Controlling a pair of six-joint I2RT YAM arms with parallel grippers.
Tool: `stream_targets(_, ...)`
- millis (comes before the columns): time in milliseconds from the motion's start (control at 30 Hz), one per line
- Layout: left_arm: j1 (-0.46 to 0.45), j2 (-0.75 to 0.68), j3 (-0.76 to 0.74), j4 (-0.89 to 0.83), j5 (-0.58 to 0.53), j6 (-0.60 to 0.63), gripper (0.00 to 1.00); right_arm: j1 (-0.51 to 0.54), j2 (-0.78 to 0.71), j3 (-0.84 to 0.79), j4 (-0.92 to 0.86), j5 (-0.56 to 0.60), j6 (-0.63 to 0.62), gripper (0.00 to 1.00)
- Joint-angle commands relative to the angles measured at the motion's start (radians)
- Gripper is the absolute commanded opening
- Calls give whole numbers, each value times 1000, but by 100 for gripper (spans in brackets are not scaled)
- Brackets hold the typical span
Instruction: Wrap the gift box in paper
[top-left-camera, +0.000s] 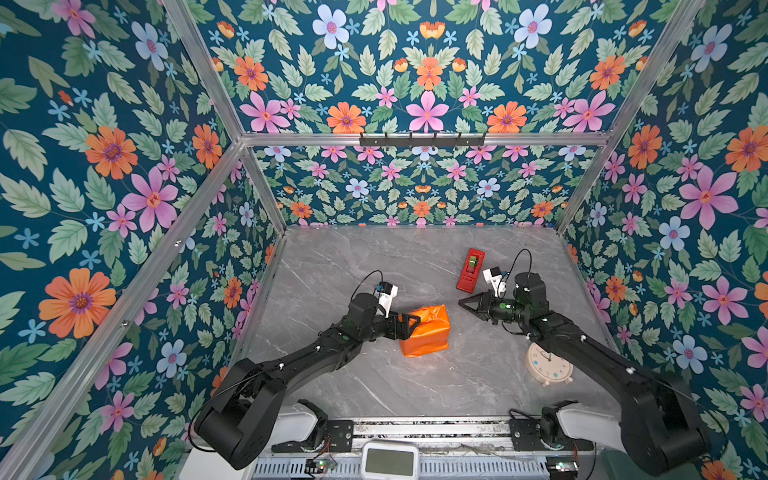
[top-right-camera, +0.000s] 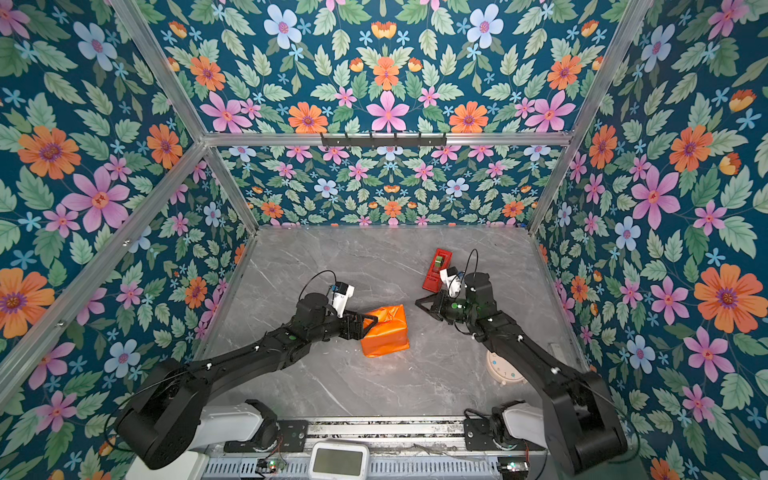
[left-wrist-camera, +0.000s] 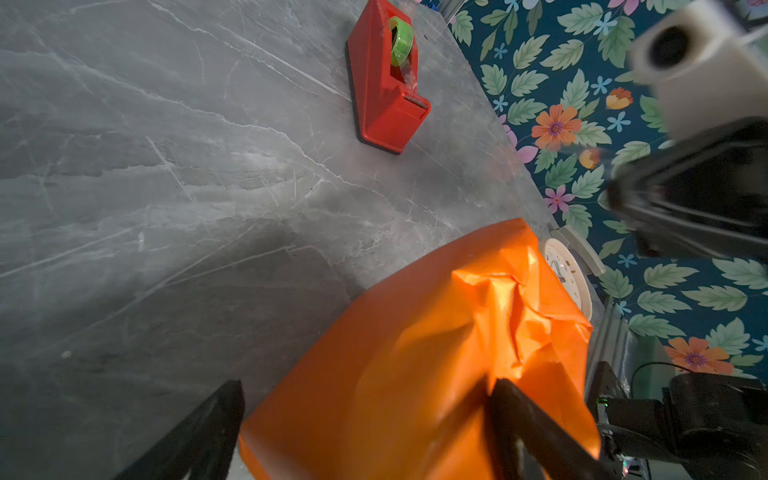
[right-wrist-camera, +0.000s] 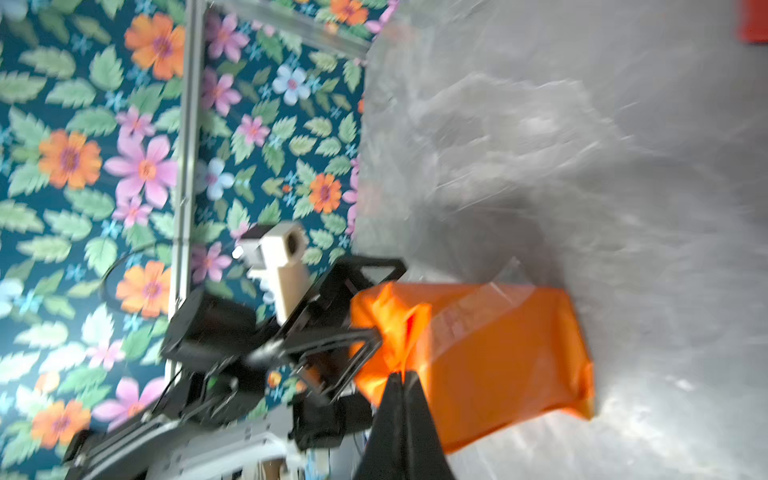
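Touching crumpled end of paper (top-left-camera: 430, 336): left gripper (top-left-camera: 411, 327), spread wide | right gripper (top-left-camera: 461, 302): clenched on clear tape, apart

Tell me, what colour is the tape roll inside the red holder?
Bright green. The tape roll shows best in the left wrist view.

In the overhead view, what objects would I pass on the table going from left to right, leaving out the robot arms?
First the orange paper parcel, then the red tape dispenser, then the cream alarm clock.
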Motion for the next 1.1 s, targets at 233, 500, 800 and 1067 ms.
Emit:
stream_targets(233,-2,1,-14,-192,-36,57,94,219,81,228,-224,-106,31,0)
stream_targets(500,-2,-1,-13,-190,-34,57,94,271,263,289,-149,-117,95,0)
stream_targets(800,-2,-2,-15,-192,-40,58,94,269,320,175,20,-167,207,0)
stream_targets(1067,-3,3,-12,-190,-36,58,93,267,283,98,2,-141,244,0)
